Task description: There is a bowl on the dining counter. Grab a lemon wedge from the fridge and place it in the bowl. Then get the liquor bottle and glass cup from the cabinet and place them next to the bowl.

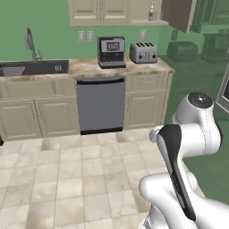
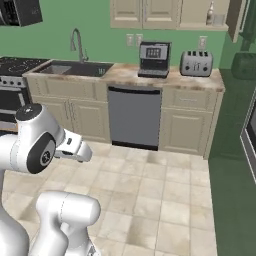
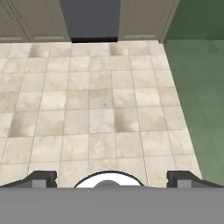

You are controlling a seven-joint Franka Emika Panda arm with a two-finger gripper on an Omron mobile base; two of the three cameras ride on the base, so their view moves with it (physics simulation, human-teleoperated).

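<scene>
Past the dishwasher (image 1: 100, 105) stood the open upper cabinet (image 1: 178, 13), above and right of it, holding the liquor bottle (image 1: 151, 12) beside the glass cup (image 2: 218, 19). My gripper (image 3: 112, 179) hung spread wide, empty, over floor tiles.

We see a shiny silver metal toaster (image 1: 143, 53), a smooth brown speckled stone counter (image 1: 89, 67), and a floor of smooth beige stone tiles (image 3: 87, 109).

floor (image 3: 100, 100) beige mottled tiles | wall (image 1: 49, 27) green | dishwasher (image 1: 100, 105) grey
</scene>
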